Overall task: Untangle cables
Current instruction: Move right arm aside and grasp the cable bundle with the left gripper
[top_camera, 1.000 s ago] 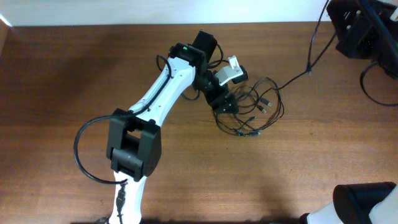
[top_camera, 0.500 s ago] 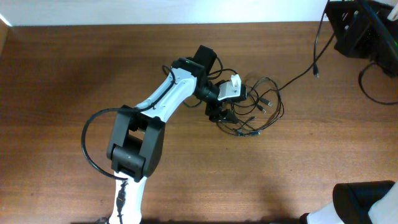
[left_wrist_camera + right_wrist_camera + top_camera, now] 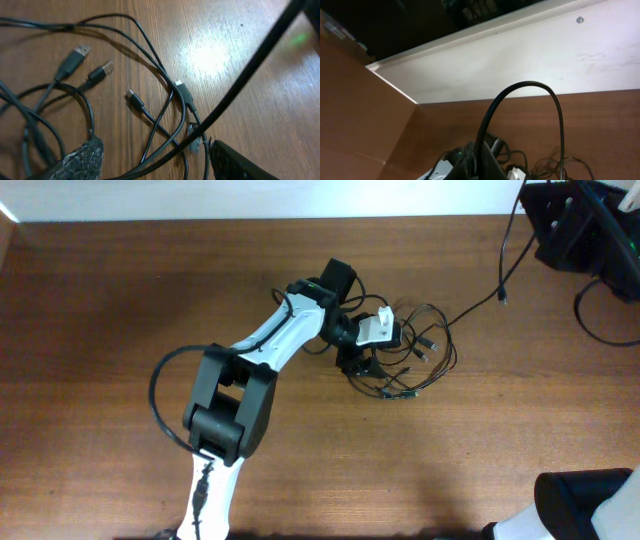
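Observation:
The cables (image 3: 412, 352) lie in a loose black tangle on the brown table, right of centre. My left gripper (image 3: 362, 362) is down at the tangle's left edge. In the left wrist view its jaws (image 3: 155, 165) are open, straddling several strands on the wood; plugs (image 3: 80, 51) lie further off. One cable (image 3: 470, 307) runs from the tangle up toward my raised right arm (image 3: 575, 225) at the top right. In the right wrist view my right gripper (image 3: 482, 162) is shut on that cable (image 3: 530, 85), which arches above the jaws.
The left arm's own thick cable (image 3: 158, 395) loops out beside its elbow. The right arm's base (image 3: 590, 505) sits at the bottom right corner. A white wall strip (image 3: 300, 198) borders the table's far edge.
The left arm has swung slightly to the right and its wrist has turned over the tangle's left edge. The tangle and the raised cable have hardly moved.

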### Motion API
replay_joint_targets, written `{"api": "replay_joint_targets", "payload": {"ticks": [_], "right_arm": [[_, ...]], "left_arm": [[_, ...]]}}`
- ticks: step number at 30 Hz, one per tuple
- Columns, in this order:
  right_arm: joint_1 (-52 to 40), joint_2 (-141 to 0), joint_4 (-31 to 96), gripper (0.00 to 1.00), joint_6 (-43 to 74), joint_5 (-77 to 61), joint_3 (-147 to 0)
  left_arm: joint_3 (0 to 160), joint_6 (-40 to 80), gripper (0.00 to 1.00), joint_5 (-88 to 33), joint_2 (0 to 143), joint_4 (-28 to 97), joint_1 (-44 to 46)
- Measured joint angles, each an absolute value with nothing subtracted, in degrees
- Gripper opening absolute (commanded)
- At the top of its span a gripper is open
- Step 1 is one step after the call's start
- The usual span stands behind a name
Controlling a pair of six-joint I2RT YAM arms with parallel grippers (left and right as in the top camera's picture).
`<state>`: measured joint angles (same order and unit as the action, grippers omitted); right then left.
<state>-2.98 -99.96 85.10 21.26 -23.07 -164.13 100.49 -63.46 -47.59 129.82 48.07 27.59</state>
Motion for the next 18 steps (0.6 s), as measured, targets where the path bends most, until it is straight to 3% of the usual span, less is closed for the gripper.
{"api": "replay_joint_targets", "payload": {"ticks": [2, 4, 8, 12, 17, 18], "right_arm": [[-3.0, -100.0, 85.1, 0.04, 21.2, -23.1, -164.1], [-3.0, -100.0, 85.1, 0.04, 21.2, -23.1, -164.1], [-3.0, -100.0, 85.1, 0.04, 21.3, -23.1, -164.1], [-3.0, -100.0, 85.1, 0.04, 21.2, -23.1, -164.1], [-3.0, -100.0, 85.1, 0.04, 21.2, -23.1, -164.1], [-3.0, -100.0, 85.1, 0.04, 21.3, -23.1, -164.1]], "left_arm": [[100.3, -63.5, 0.61, -47.9, 130.2, 47.3, 27.6], [100.3, -63.5, 0.50, -48.1, 130.2, 47.0, 27.6], [100.3, -63.7, 0.47, -48.3, 130.2, 45.7, 27.8], [100.3, -64.0, 0.21, -48.2, 130.2, 45.8, 29.5], [100.3, -64.2, 0.00, -48.0, 130.2, 45.6, 30.0], [100.3, -64.1, 0.00, -48.0, 130.2, 45.6, 30.0]]}}
